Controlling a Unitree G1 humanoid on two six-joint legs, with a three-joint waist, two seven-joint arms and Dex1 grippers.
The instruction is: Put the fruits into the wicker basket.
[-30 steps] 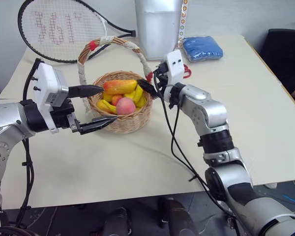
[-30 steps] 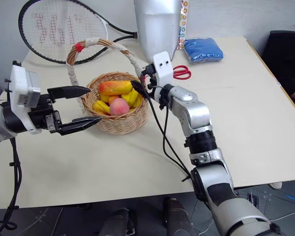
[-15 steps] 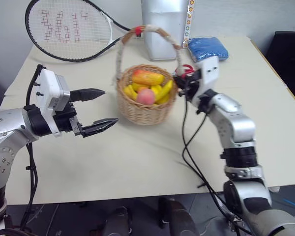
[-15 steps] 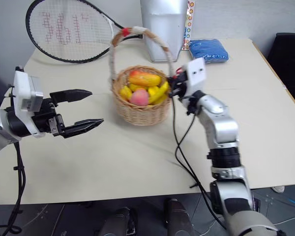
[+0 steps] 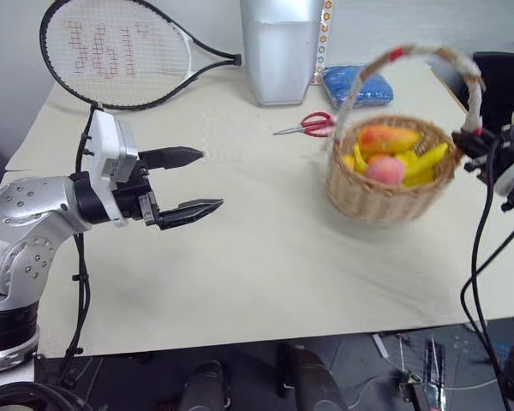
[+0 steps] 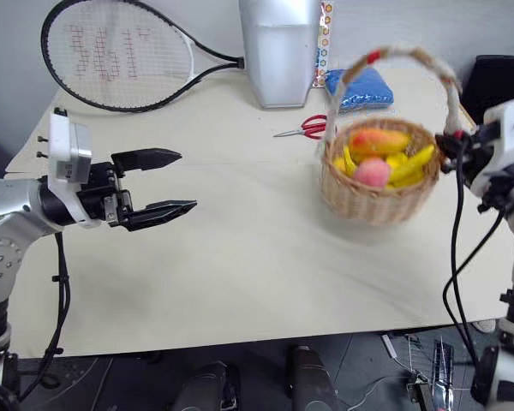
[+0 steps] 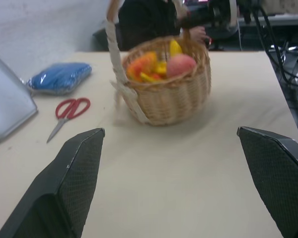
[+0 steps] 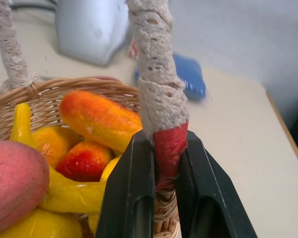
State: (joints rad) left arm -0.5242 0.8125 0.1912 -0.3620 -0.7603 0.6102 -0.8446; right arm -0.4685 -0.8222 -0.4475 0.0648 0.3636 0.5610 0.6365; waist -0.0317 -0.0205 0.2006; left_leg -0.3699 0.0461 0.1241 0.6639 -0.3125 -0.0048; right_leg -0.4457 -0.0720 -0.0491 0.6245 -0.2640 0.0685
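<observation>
Beige table (image 5: 265, 257): basket (image 5: 385, 184), fruits (image 5: 392, 158) inside, right of scissors (image 5: 307, 126). Right gripper (image 8: 164, 198) pinches its handle; left gripper (image 5: 188, 181) spread, empty. We'd keep it level.

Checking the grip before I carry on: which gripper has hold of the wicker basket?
The right gripper: its black fingers are clamped on the red tie at the foot of the wicker basket handle. The left gripper hangs open over bare table, well apart from it.
</observation>
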